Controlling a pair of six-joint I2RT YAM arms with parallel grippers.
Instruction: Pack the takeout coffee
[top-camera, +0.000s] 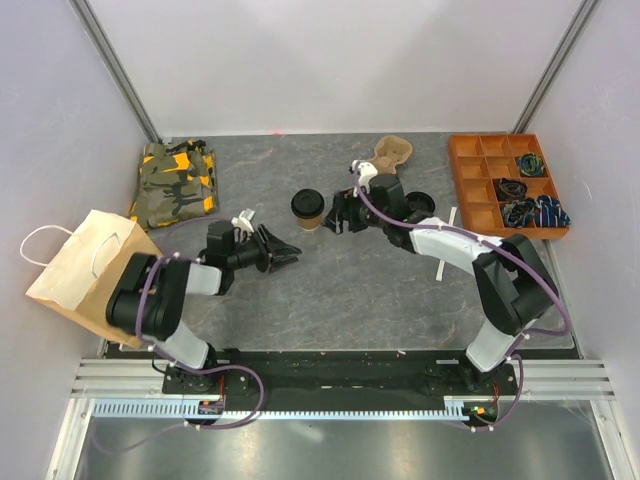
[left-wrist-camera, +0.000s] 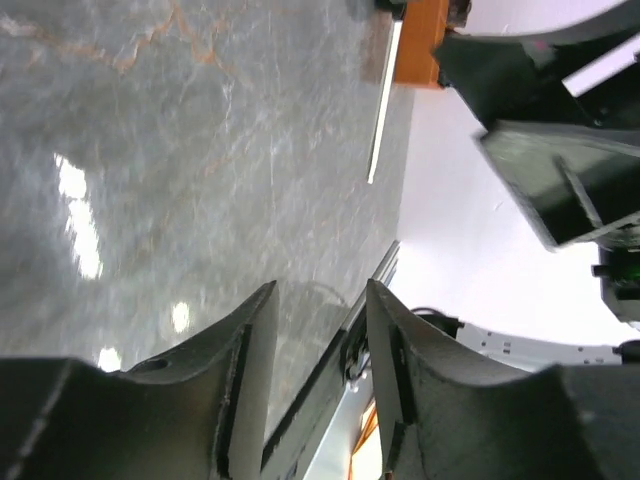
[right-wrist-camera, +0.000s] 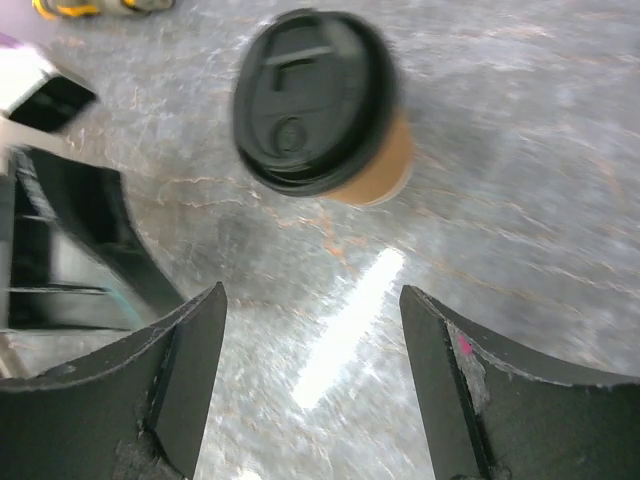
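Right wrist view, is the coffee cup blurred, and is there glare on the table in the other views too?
Right wrist: the cup is blurred, with a bright glare streak on the table; left wrist: several glare spots there too; top external: sharp, evenly lit.

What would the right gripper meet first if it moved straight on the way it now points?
Probably the takeout coffee cup, standing lidded just ahead of the open right gripper, a little left of its centre line in the wrist view; depth is unclear.
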